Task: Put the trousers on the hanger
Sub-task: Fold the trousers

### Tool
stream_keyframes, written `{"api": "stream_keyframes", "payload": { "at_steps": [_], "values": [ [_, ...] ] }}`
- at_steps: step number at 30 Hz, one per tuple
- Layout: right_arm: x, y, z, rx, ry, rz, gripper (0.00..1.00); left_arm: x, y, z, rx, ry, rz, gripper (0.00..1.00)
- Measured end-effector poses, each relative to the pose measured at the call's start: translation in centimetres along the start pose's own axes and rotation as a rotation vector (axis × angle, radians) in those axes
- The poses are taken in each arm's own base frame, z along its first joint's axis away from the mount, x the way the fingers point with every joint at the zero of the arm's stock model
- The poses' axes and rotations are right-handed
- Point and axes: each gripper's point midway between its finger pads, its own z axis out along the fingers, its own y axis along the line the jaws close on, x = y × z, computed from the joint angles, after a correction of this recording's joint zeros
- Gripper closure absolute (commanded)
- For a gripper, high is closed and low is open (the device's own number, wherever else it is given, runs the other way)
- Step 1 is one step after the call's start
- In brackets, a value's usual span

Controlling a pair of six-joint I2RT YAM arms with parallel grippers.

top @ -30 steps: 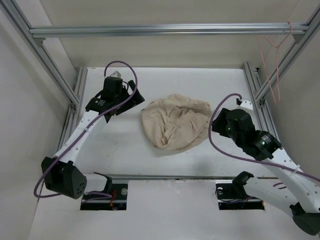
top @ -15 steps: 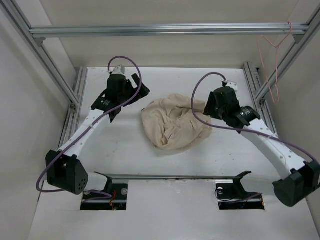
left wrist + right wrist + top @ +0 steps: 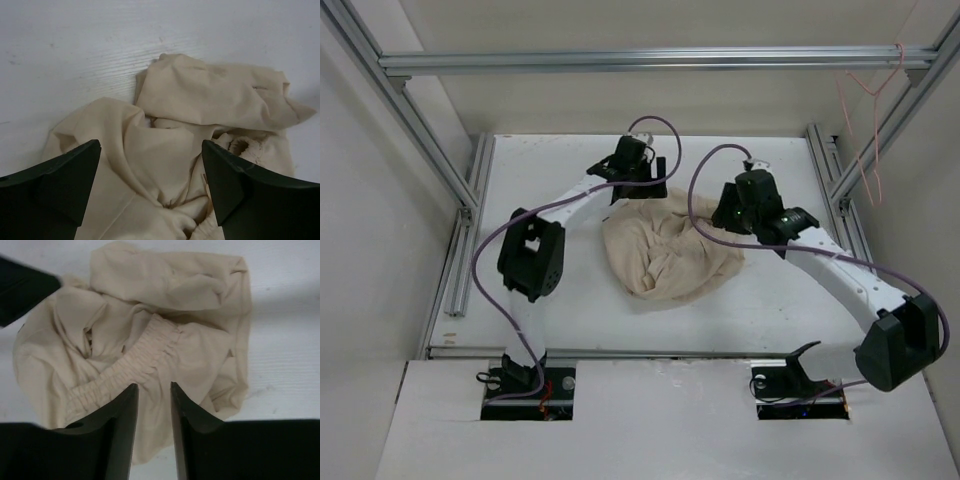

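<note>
The beige trousers (image 3: 665, 250) lie bunched in a wrinkled heap at the middle of the white table. My left gripper (image 3: 650, 188) hangs over their far edge with its jaws wide open and empty. In the left wrist view the cloth (image 3: 165, 145) fills the space between the fingers (image 3: 65, 185). My right gripper (image 3: 722, 217) is over the heap's right side, its jaws open by a narrow gap and empty. The right wrist view shows the trousers' elastic waistband (image 3: 130, 365) just ahead of that gripper (image 3: 152, 388). The pink wire hanger (image 3: 849, 130) hangs on the frame at the top right.
Aluminium frame rails (image 3: 650, 60) run across the back and down both sides of the table (image 3: 540, 300). Purple cables (image 3: 695, 185) loop above both wrists. The right wrist view shows my left gripper's dark finger (image 3: 25, 287) at the top left.
My left arm has swung right from the table's left side to the far edge of the trousers. My right gripper has moved left onto the heap's right side.
</note>
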Motion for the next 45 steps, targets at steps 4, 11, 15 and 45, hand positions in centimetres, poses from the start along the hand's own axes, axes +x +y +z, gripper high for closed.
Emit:
{"api": "stream_keyframes", "payload": {
  "at_steps": [4,11,15,45],
  "values": [
    [2.6,2.8,2.0,-0.073,0.07,-0.059,0.26,2.5,0.3,4.2,0.005,0.111,0.022,0.21],
    [8.1,3.7,7.9,-0.031,0.229,-0.133,0.31,4.9,0.5,6.7,0.009,0.207,0.022,0.62],
    [9.6,2.6,10.3,0.043,0.26,-0.155,0.68,4.8,0.4,6.8,0.007,0.207,0.008,0.84],
    [-8.7,2.7,-16.4,-0.316,-0.483,0.225,0.93,-9.8,16.0,-33.9,-0.389,-0.786,-0.625,0.84]
  ]
}}
